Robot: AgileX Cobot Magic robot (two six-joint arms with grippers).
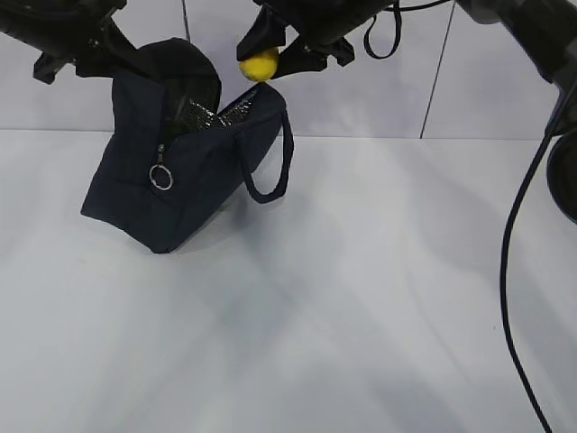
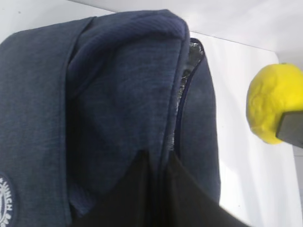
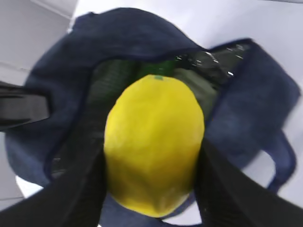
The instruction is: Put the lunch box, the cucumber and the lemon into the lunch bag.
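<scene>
The lunch bag (image 1: 180, 171) stands on the white tabletop (image 1: 361, 298) at upper left of the exterior view, its mouth gaping upward and its silver lining showing. My left gripper (image 2: 158, 189) is pinched nearly shut on the bag's raised navy flap, holding the mouth open from the left side. My right gripper (image 1: 261, 50), the nearer arm to the opening, is clamped about halfway open on the lemon (image 1: 258, 64), which hangs just above the right edge of the mouth. In the right wrist view the lemon (image 3: 154, 142) lies directly over the opening, its long axis running along the gripper fingers toward the bag's interior, its tip with a small green mark pointing into the bag. The move I judge next is a straight descent and release; the lemon sits slightly toward the rim on the handle side, so I would shift it a little leftward first. Green shapes inside the bag are probably the cucumber and the lunch box lid, but I cannot tell them apart. A round white emblem (image 2: 4, 201) on the bag's side carries lettering cut off by the frame; only something like "UNCH" can be read.
</scene>
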